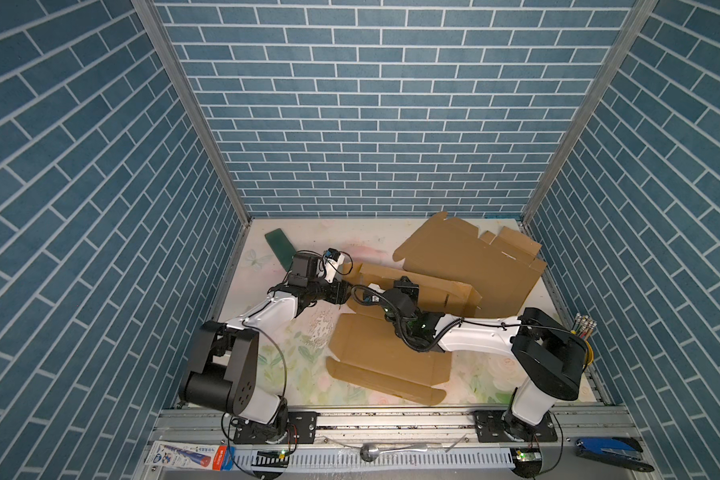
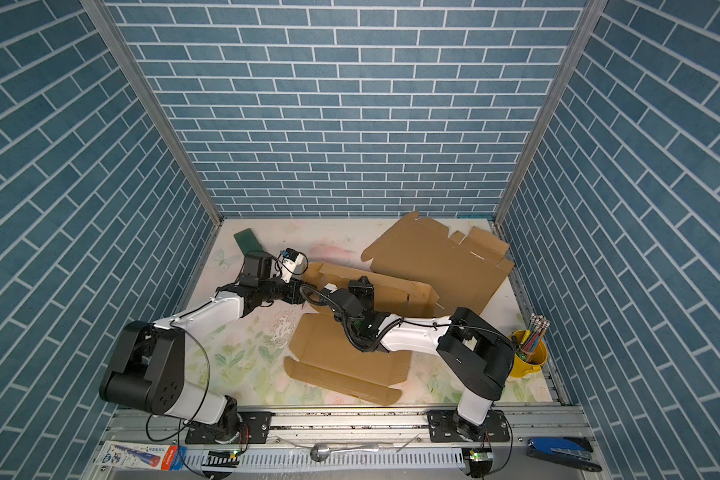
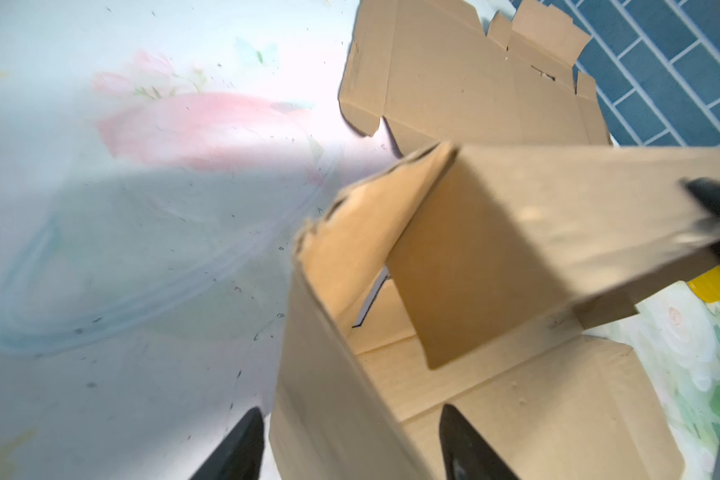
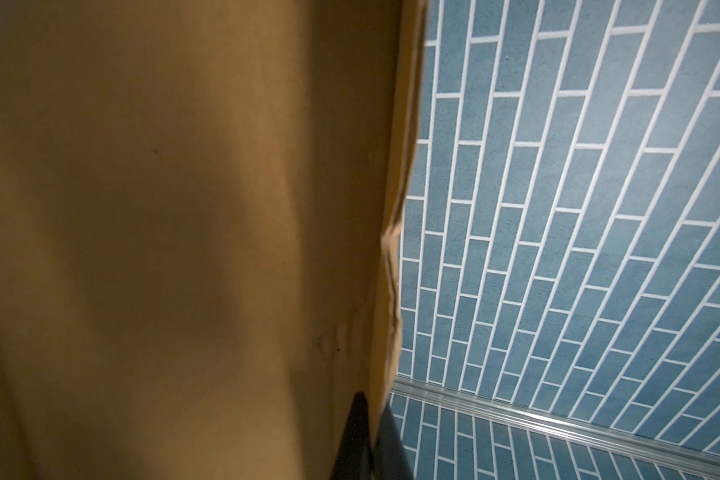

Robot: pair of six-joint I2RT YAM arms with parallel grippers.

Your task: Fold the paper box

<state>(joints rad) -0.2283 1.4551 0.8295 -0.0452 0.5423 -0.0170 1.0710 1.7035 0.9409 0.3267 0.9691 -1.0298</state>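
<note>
Half-folded box is mid table, front panels flat, back wall raised. Left gripper has its fingers spread, straddling a side wall, not clamped. Right gripper is pinched on a box panel edge, and blurred cardboard fills most of its wrist view. In both top views the wrists hide the fingertips. A second sheet is partly hidden behind the raised wall.

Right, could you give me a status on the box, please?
Left gripper open astride a raised wall of the box. Right gripper shut on another panel. Partly folded. Spare cardboard sheet close behind.
</note>
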